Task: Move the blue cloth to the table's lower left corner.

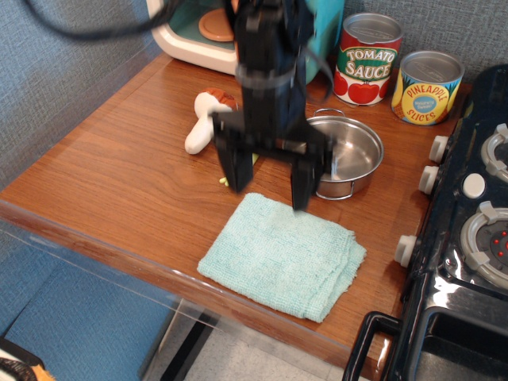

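The blue cloth (pixel 282 255) is a pale aqua folded terry square lying flat near the front edge of the table (pixel 119 167), right of centre. My gripper (pixel 266 197) is open, its two black fingers spread wide and pointing down, just above the cloth's far edge. One fingertip (pixel 300 198) hangs at the cloth's rear border; the other stands just left of it over bare wood. The frame is motion-blurred around the arm.
A steel pot (pixel 345 155) stands just behind the cloth. A white toy mushroom (pixel 202 127) and a yellow corn toy, mostly hidden by the arm, lie at left. Tomato sauce (pixel 367 59) and pineapple (pixel 427 87) cans stand at back. A black toy stove (pixel 468 238) fills the right.
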### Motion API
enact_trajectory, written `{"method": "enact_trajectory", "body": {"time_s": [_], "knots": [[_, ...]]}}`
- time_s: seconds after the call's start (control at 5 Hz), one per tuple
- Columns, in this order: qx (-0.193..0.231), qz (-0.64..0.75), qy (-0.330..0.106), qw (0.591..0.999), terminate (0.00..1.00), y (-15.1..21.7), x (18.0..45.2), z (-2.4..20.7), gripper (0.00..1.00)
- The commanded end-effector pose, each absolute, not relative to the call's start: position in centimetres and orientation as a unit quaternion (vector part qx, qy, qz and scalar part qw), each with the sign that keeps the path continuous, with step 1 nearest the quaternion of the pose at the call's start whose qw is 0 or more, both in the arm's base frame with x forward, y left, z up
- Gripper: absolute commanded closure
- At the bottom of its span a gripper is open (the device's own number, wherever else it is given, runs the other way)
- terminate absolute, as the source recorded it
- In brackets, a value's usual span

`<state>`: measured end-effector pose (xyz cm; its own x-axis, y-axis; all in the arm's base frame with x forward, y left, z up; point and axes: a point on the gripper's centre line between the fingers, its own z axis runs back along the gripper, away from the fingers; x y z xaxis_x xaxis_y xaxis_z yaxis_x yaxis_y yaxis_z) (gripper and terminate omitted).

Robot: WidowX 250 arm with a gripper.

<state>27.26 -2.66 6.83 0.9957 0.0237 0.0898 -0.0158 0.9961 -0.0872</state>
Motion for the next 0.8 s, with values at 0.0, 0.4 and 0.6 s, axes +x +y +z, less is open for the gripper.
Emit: {"method": "enact_trajectory", "body": {"time_s": [0.0,0.4,0.6], "knots": [[-0.039,-0.012,-0.094,0.995,0.00,-4.9,25.5,4.1,0.00],[-0.005,-0.012,-0.127,0.992,0.00,-4.3,28.0,3.2,0.00],[0.006,-0.007,-0.105,0.994,0.00,-3.3,28.1,1.7,0.00]]}}
